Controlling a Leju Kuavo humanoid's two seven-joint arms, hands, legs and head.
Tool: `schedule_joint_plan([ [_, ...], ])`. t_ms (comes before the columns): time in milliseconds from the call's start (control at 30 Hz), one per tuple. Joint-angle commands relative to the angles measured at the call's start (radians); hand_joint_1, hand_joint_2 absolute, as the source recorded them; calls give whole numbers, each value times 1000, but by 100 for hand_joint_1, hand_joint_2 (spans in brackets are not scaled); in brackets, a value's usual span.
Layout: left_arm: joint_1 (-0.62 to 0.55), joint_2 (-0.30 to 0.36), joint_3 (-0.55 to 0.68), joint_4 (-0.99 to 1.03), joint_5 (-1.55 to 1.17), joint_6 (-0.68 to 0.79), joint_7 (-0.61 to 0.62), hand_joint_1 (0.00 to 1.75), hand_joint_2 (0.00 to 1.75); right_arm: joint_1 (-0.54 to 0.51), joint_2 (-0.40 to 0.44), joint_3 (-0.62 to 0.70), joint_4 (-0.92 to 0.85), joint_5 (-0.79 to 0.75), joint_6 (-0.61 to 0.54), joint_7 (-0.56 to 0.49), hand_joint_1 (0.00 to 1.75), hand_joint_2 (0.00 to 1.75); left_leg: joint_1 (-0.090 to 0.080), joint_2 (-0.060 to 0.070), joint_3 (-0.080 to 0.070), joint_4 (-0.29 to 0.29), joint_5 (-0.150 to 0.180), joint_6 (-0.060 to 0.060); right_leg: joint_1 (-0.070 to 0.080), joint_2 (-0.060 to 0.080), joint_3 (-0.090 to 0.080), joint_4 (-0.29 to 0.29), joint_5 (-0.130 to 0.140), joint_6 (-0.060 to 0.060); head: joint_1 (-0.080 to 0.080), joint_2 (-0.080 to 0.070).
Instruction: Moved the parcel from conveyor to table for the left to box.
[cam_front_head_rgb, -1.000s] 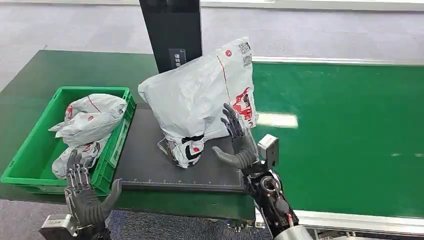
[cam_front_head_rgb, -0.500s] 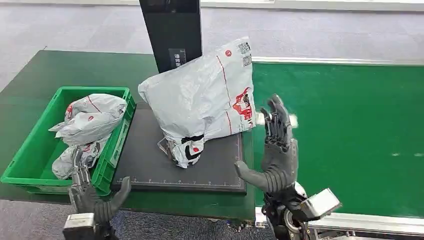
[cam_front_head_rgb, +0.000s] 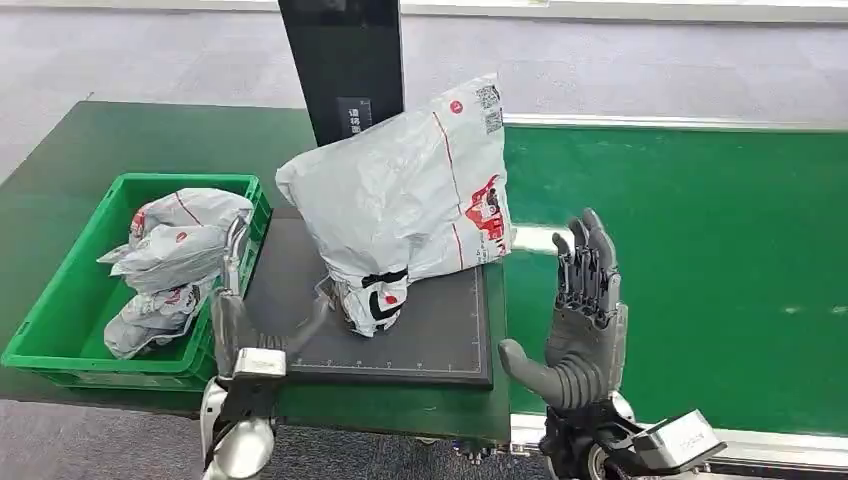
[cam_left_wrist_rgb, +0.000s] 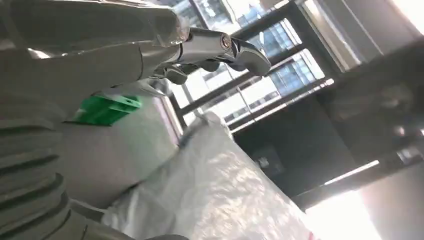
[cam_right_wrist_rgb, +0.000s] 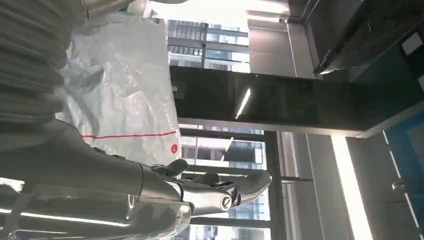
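One white parcel (cam_front_head_rgb: 405, 200) stands propped on the dark mat (cam_front_head_rgb: 440, 340) of the green table (cam_front_head_rgb: 60, 160), against a black post (cam_front_head_rgb: 345, 60). Both hands hold nothing, fingers spread: left hand (cam_front_head_rgb: 245, 325) beside the green crate (cam_front_head_rgb: 60, 290), right hand (cam_front_head_rgb: 580, 320) above the green conveyor (cam_front_head_rgb: 700, 260). Grey floor lies beyond.

At the frame's centre, the parcel (cam_front_head_rgb: 405, 205) is a white-grey plastic mailer with thin red lines, red print and a black-and-white patch at its lower end. It lies on a dark grey mat (cam_front_head_rgb: 420, 345). At left, the bright green crate (cam_front_head_rgb: 60, 300) holds similar white-and-red bags (cam_front_head_rgb: 175, 245). The conveyor belt (cam_front_head_rgb: 700, 260) at right is glossy green, and the table (cam_front_head_rgb: 60, 150) is darker green.
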Motion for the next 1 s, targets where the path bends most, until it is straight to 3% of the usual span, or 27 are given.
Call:
schedule_joint_plan([
  [33,-162,46,-71,184,-50,-12,40,0,175,17,2,-59,32,0,18,1,0,175,0,-3,1,-1,1,0,0,-4,2,-1,0,0,0,0],
  [400,-382,32,-113,421,-107,-74,128,0,175,9,22,-86,63,8,54,1,0,175,0,-3,0,-1,1,1,0,-4,1,-2,1,0,0,0],
  [533,-478,21,-141,566,-92,-72,136,0,175,-27,44,-129,202,68,-13,1,0,175,1,-3,1,-2,2,1,1,-4,3,-3,1,0,0,0],
  [700,-545,25,-157,670,-56,-73,127,0,175,-67,64,-177,307,55,-72,14,0,175,0,-1,1,-1,1,0,0,-2,2,-2,1,-1,0,0],
  [1000,-605,13,-179,759,-68,-76,135,0,175,-86,72,-170,326,41,-68,15,0,175,0,0,0,0,1,1,1,-2,1,-1,1,0,0,0],
])
